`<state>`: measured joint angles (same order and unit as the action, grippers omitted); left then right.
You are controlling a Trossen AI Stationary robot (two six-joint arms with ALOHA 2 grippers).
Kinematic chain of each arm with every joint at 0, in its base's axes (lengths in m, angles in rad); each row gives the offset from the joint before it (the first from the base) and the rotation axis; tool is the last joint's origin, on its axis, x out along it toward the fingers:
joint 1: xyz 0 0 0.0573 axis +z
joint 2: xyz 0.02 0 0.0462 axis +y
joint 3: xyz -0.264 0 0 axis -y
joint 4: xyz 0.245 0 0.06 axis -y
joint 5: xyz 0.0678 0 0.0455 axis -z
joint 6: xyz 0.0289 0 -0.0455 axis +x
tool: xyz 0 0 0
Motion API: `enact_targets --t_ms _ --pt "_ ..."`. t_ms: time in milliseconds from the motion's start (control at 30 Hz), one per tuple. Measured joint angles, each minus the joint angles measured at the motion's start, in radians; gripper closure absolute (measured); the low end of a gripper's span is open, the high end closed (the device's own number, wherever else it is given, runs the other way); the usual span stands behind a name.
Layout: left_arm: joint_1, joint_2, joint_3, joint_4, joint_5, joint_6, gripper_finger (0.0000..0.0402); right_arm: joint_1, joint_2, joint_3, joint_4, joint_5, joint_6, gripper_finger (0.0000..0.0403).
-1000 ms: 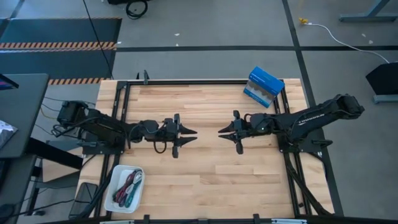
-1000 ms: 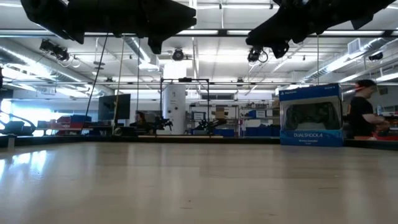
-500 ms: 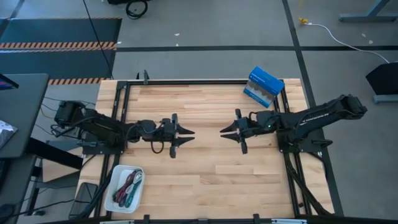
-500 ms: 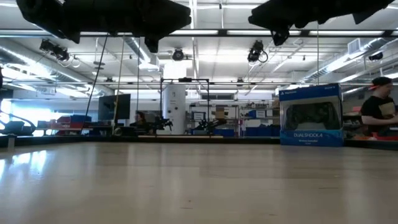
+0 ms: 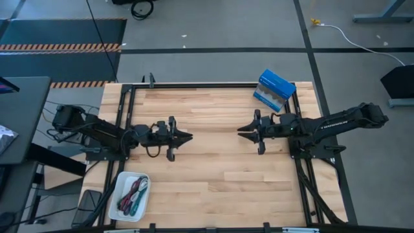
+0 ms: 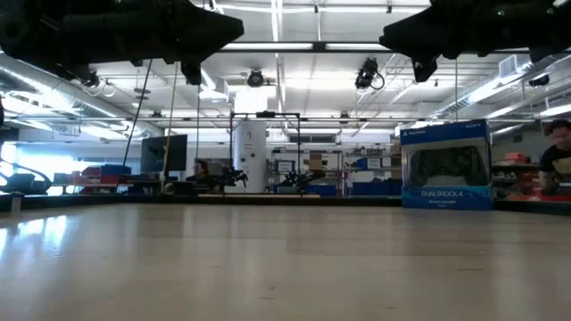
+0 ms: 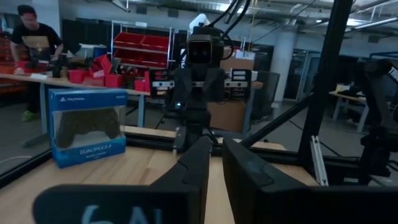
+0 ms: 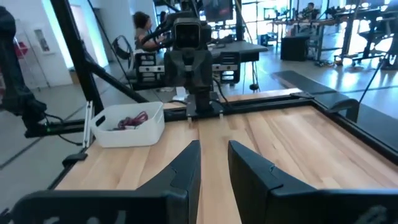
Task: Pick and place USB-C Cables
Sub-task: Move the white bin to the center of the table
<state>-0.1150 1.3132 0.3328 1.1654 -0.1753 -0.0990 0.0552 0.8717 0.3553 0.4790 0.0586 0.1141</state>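
Our left gripper (image 5: 187,136) and right gripper (image 5: 242,130) face each other above the table, well apart, fingers slightly parted.

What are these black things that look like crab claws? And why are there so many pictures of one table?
They are two robot arms, each ending in a claw called a gripper. One camera looks down from above: there the left gripper and right gripper point at each other over the wooden table. One camera sits at table height, so the arms are dark shapes overhead. Two more ride on the wrists, looking out past the claws. On the table are a blue box and a white tray with coloured cables in it. Neither claw holds anything.
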Motion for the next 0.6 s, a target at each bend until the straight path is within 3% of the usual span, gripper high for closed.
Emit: enact_targets --t_ms 200,300,433,600 --pt "-0.006 -0.001 0.000 -0.005 0.002 -0.034 0.0358 0.005 0.013 0.000 -0.003 -0.008 0.007 0.0316" --pt "-0.034 -0.034 0.024 -0.098 0.020 -0.050 0.0357 0.017 0.020 0.000 -0.001 -0.014 0.007 0.0316" --pt "-0.097 -0.106 0.122 -0.419 -0.003 -0.103 0.0342 0.021 0.020 0.000 -0.004 -0.014 -0.013 0.0316" --pt "-0.190 -0.129 0.356 -1.002 -0.041 -0.208 0.0293 0.020 0.020 0.000 -0.008 -0.017 -0.036 0.0316"
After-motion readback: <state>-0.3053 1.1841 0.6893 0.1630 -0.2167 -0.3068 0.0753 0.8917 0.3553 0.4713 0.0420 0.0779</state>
